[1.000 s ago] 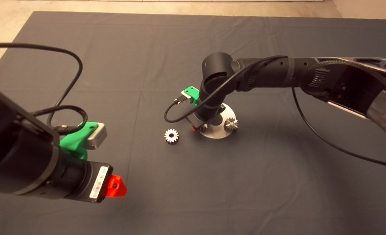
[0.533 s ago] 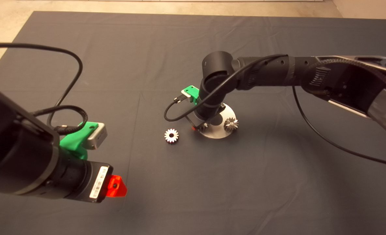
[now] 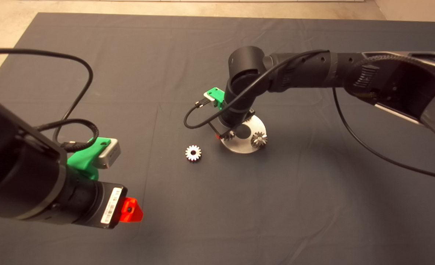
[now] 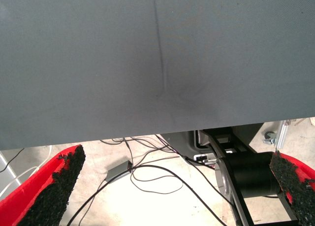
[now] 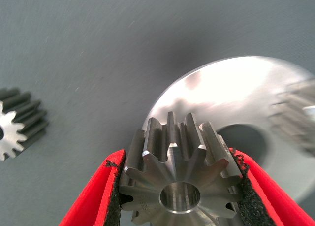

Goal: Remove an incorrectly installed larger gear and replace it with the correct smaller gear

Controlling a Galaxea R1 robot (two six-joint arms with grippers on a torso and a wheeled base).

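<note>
**Larger gear clamped in the right gripper at the disc**

The right gripper is clamped on the larger gear, one black pad pressed against the teeth on each side. In the right wrist view the gear sits between the fingers with its bore facing the camera, over the edge of the round steel disc. The disc lies near the middle of the worktop, and whether the gear has cleared it cannot be told. A dark hole in the disc shows just beside the gear. Another gear stands on the side of the disc nearer the right edge of the worktop.

The smaller gear lies flat on the mat, apart from the disc, toward the left edge of the worktop. The left gripper waits near the front left corner with its fingers apart and nothing between them.

Both gears look like solid steel: stiff, dense for their size, not fragile, but smooth and apt to slip. The straight, spaced teeth of the larger gear give the pads uneven bearing, so it could twist in the grip. The smaller gear is best taken across its toothed rim, on opposite sides, kept level so its bore can meet the seat squarely.
</note>
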